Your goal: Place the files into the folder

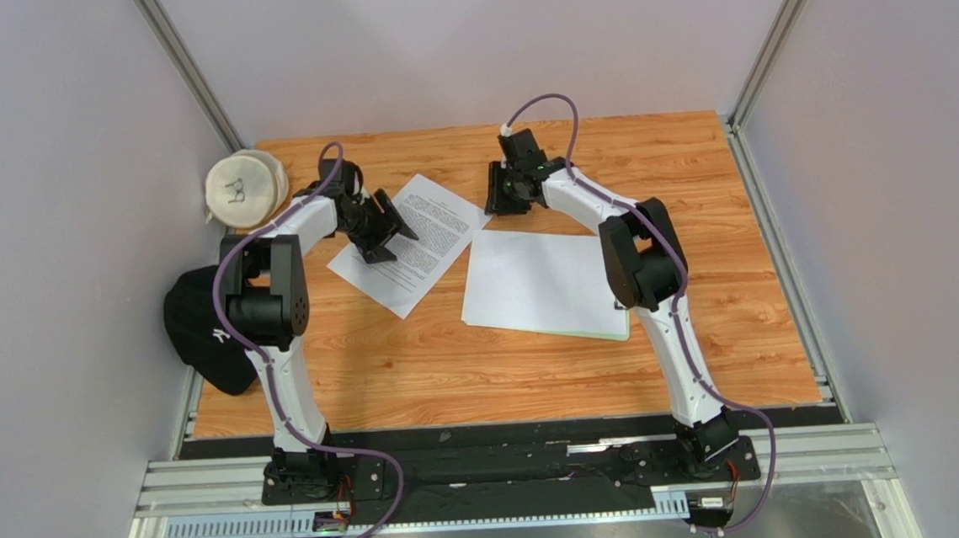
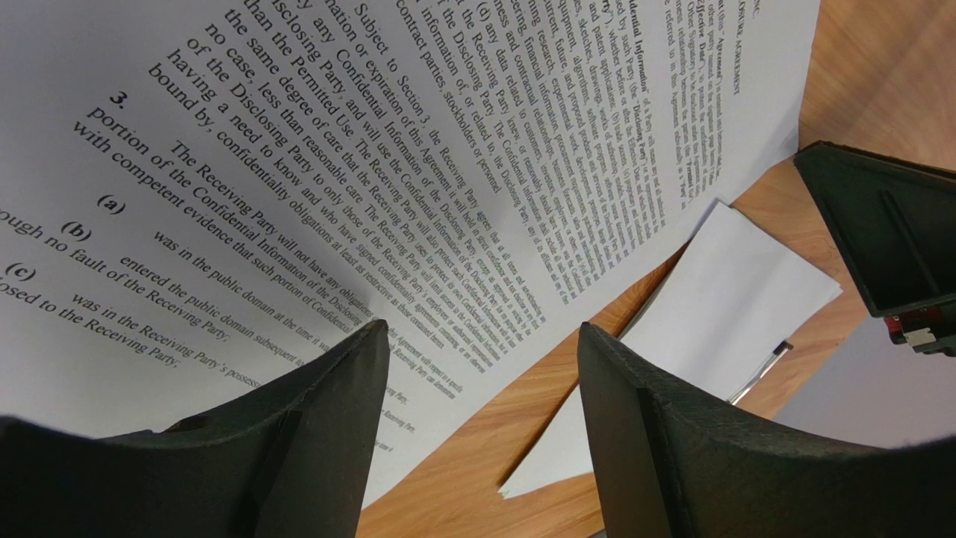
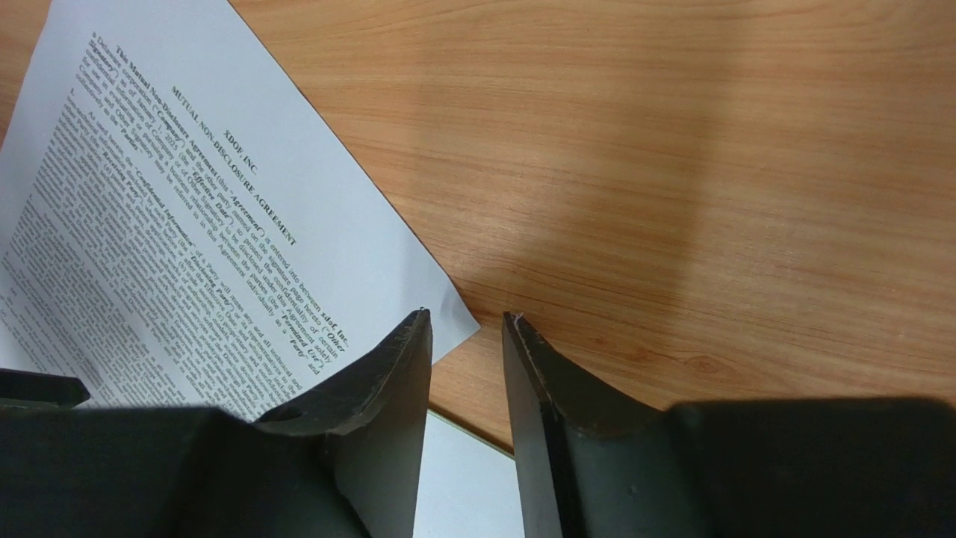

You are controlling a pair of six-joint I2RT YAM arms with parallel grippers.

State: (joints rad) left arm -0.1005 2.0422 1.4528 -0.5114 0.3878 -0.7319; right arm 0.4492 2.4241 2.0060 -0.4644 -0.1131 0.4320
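Note:
A white sheet printed with black text (image 1: 413, 242) lies flat at the table's back middle. A blank white sheet (image 1: 536, 280) lies on the pale green folder, whose edge (image 1: 612, 332) shows at the sheet's near right. My left gripper (image 1: 381, 234) is open and empty, low over the printed sheet (image 2: 337, 146). In the left wrist view its jaws (image 2: 480, 327) frame the sheet's edge and bare wood, with the blank sheet (image 2: 729, 291) and a metal clip (image 2: 761, 368) beyond. My right gripper (image 1: 501, 195) is open with a narrow gap and empty, and in the right wrist view the printed sheet's corner (image 3: 443, 319) is between its fingertips.
A cream round object (image 1: 244, 187) stands at the back left corner. A black cap (image 1: 207, 329) lies at the table's left edge. Grey walls enclose the table on three sides. The right gripper's black body (image 2: 898, 241) shows in the left wrist view.

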